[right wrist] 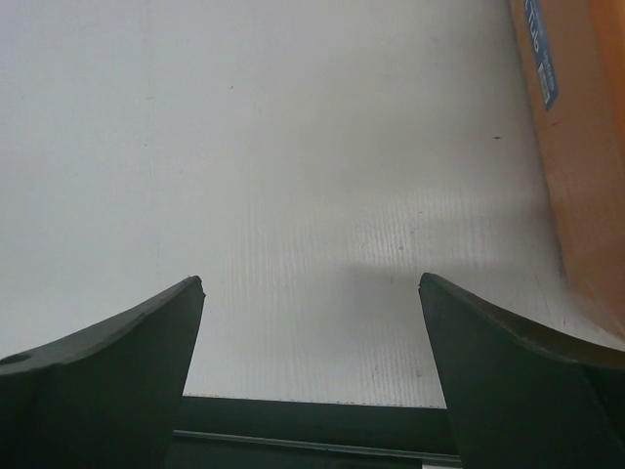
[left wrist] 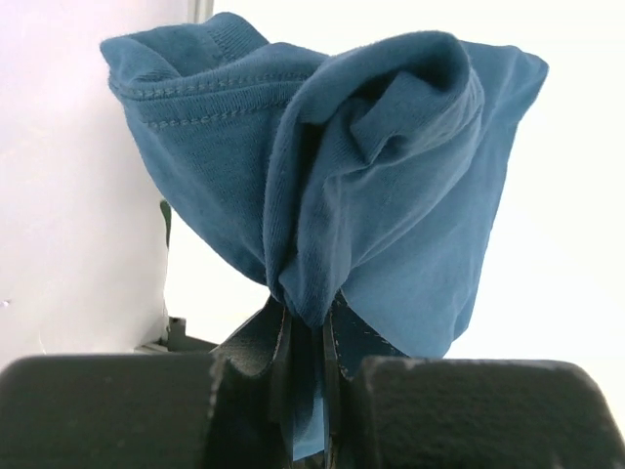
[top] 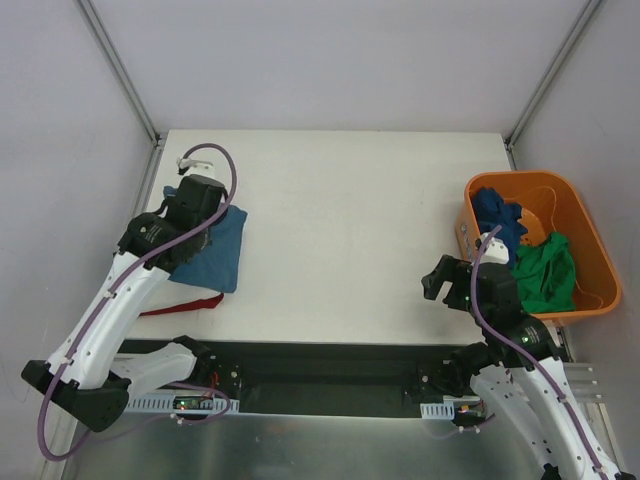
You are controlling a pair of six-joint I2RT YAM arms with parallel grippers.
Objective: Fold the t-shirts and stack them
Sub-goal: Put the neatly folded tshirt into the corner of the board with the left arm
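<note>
Top external view: the left gripper (left wrist: 308,337) pinches a blue t-shirt (left wrist: 391,195) at nine o'clock above the table (top: 340,200); the right gripper (right wrist: 311,290), spread, hovers at four o'clock.

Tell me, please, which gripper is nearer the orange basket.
Right: the right gripper is beside the orange basket; the left gripper is across the table, gripping the blue t-shirt.

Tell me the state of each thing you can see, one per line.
left gripper, shut on the blue t-shirt
blue t-shirt, bunched in the grip, the rest hanging above the table
red t-shirt, lying by the blue one at the near edge
right gripper, open, empty
orange basket, upright, holding shirts
dark blue t-shirt, crumpled in basket
green t-shirt, crumpled in basket
</note>
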